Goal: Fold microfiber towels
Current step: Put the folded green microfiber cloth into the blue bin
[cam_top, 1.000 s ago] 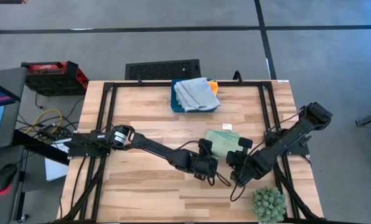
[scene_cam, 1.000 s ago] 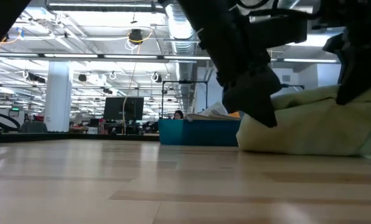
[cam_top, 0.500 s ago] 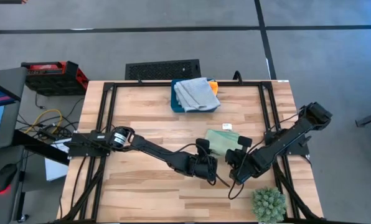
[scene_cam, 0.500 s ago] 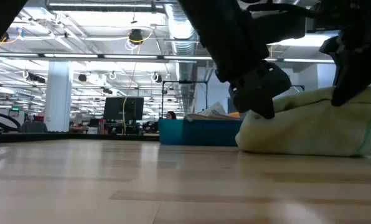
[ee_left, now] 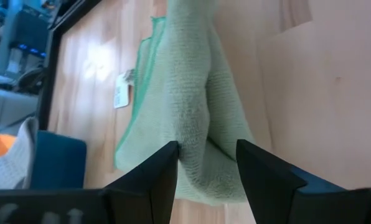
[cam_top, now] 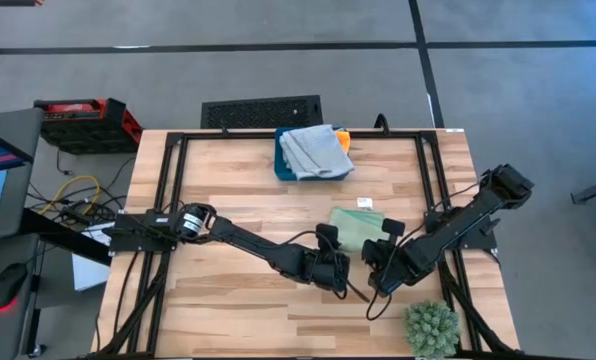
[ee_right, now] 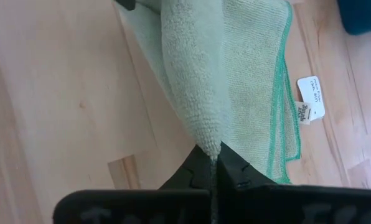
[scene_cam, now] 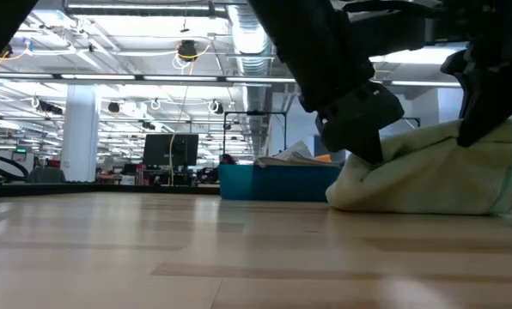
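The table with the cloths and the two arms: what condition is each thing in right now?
green towel: folded over, near edge lifted.
right gripper: shut on the green towel's corner.
left gripper: open, fingers either side of the fold.
grey towels: piled on the teal box.
orange towel: mostly hidden behind them.

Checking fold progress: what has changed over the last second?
The left end effector, open around the green towel, rose slightly. The right end effector stayed shut on the towel's edge. The box of towels and plant ball stayed put.
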### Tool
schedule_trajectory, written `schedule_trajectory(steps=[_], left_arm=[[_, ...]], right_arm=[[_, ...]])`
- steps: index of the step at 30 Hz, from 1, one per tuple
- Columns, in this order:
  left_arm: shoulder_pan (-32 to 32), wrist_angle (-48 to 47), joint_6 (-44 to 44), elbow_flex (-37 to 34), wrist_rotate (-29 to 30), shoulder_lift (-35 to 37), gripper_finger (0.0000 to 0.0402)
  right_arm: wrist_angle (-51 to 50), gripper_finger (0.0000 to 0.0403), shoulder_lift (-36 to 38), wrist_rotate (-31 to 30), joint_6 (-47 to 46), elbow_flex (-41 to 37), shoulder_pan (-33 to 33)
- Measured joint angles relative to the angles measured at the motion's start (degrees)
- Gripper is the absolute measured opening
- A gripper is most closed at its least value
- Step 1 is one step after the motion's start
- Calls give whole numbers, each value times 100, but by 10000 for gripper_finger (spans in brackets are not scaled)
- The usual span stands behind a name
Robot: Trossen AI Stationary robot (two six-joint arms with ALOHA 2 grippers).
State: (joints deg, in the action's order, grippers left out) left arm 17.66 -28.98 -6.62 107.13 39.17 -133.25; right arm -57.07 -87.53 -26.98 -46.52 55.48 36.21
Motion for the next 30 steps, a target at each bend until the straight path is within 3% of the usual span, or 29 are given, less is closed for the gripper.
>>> schedule_trajectory(steps=[6, 10, 13, 19, 25, 30], left_arm=[[-1, -23, -53, 0, -322, 0, 157], [26, -2, -383, 0, 109, 0, 157], [83, 74, -166, 0, 325, 0, 157], [82, 151, 32, 0, -493, 0, 157], [-88, 160, 471, 0, -94, 0, 157], [-141, 153, 432, 0, -131, 0, 157]], right_arm=[[3, 16, 0, 0, -2, 0, 0], [7, 14, 0, 0, -2, 0, 0], [7, 12, 0, 0, -2, 0, 0], [12, 17, 0, 0, -4, 0, 0], [18, 13, 0, 7, -4, 0, 0], [16, 17, 0, 7, -4, 2, 0]])
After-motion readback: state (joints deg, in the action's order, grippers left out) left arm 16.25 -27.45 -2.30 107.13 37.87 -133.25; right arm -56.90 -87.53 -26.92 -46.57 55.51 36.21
